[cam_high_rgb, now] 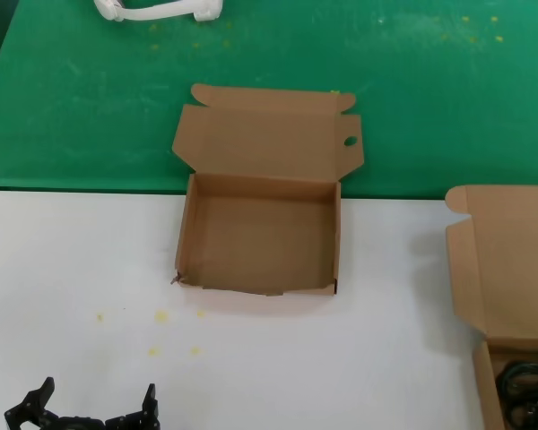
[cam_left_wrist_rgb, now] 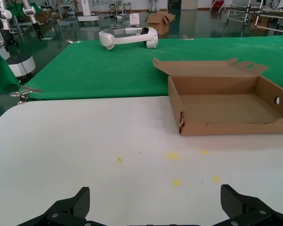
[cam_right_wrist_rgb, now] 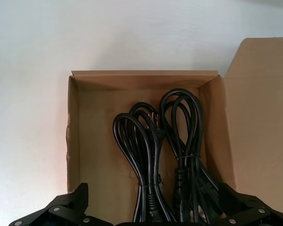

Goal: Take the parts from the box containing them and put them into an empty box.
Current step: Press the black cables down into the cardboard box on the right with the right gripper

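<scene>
Right wrist view looks straight down into the full box [cam_right_wrist_rgb: 89, 141], where two hanks of black cable [cam_right_wrist_rgb: 165, 155] lie side by side, touching and partly overlapping near the plug ends. The right gripper [cam_right_wrist_rgb: 153, 212] hangs above them with its fingers spread wide; it holds nothing yet. In the head view this box [cam_high_rgb: 507, 269] sits at the desk's right edge, lid thrown back, with only a corner of the cable [cam_high_rgb: 529, 390] showing.

The empty box [cam_high_rgb: 262, 235] stands mid-desk, well apart from the full one, lid open toward the green cloth [cam_high_rgb: 90, 98], with a small tear at one front corner and a round hole in a lid flap. The left gripper [cam_high_rgb: 94, 408] waits well above the desk's front, fingers spread, idle.

Likely trouble, as I judge it:
- The hanks' loops interlace, so closing on one may drag the other out or snag it on the wall.
- A grasp on a single strand instead of the tied waist could let the hank uncoil and trail.
- The light box may lift or slide with the cable, since nothing pins it.
- A hanging loop could catch the empty box's wall or torn corner on the way in.
</scene>
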